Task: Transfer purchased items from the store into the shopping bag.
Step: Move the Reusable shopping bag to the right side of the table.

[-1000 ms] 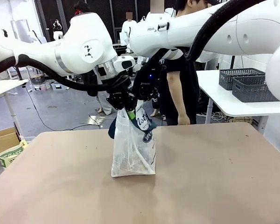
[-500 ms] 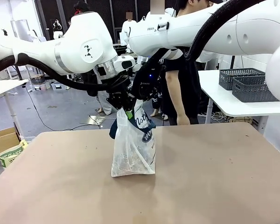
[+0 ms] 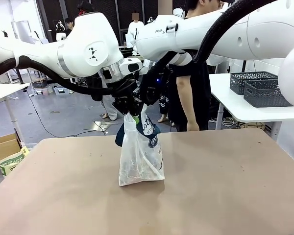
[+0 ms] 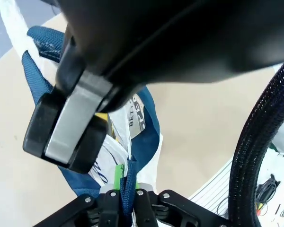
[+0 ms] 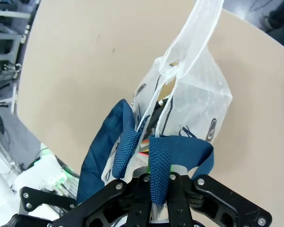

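Note:
The shopping bag (image 3: 139,159), whitish translucent plastic with navy lettering and an oval logo, stands upright on the tan table (image 3: 225,186) left of centre. Its navy strap handles are pulled up at the top. My left gripper (image 3: 131,112) is shut on one strap (image 4: 128,182), seen between the pads in the left wrist view. Just to its right, my right gripper (image 3: 147,104) is shut on the other strap (image 5: 160,163). From the right wrist view the bag (image 5: 191,106) hangs open below, with its contents dim through the plastic.
A person (image 3: 186,93) stands behind the table's far edge. Dark mesh baskets (image 3: 259,88) sit on a white table at the right. A cardboard box (image 3: 5,149) lies off the left edge. The two arms cross close together above the bag.
The left gripper's fingers have drawn together on the strap. The bag's top has shifted slightly, its lettering turning a little. Both arms stay almost in place.

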Robot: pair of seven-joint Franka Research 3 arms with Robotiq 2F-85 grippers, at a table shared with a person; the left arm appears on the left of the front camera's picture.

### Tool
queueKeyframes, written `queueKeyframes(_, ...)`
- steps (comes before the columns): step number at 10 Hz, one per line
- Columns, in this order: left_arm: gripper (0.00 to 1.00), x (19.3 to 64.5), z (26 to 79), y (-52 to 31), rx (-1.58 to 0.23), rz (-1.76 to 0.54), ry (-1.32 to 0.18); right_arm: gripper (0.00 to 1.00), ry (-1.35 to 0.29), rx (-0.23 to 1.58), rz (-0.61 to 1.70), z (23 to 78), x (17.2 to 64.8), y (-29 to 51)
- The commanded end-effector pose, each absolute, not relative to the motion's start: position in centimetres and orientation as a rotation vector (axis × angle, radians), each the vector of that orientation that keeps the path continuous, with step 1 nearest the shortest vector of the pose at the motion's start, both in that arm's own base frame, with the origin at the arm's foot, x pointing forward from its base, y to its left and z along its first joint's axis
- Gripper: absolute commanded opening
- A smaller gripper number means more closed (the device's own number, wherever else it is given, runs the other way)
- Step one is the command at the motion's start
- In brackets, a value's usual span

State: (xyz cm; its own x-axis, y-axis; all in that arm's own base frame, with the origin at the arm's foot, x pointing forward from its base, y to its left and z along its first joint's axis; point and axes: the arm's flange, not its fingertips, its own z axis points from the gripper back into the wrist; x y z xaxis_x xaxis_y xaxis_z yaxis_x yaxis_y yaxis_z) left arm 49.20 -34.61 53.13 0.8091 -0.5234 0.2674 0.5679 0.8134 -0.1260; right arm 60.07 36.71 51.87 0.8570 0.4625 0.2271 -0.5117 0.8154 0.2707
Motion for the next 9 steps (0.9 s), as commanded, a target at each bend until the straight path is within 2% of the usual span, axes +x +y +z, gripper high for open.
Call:
queueKeyframes(1,0.00,49.1,53.2,-34.6,-0.203,-0.588,-0.223,0.38,-0.190,0.386,0.533,51.6,59.9,35.6)
queueKeyframes(4,0.00,49.1,53.2,-34.6,-0.203,-0.588,-0.223,0.96,-0.215,0.411,0.534,52.1,59.4,33.9)
queueKeyframes(5,0.00,49.1,53.2,-34.6,-0.203,-0.588,-0.223,1.00,-0.224,0.412,0.515,52.1,59.2,33.2)
queueKeyframes(9,0.00,49.1,53.2,-34.6,-0.203,-0.588,-0.223,1.00,-0.286,0.439,0.452,52.8,58.5,30.1)
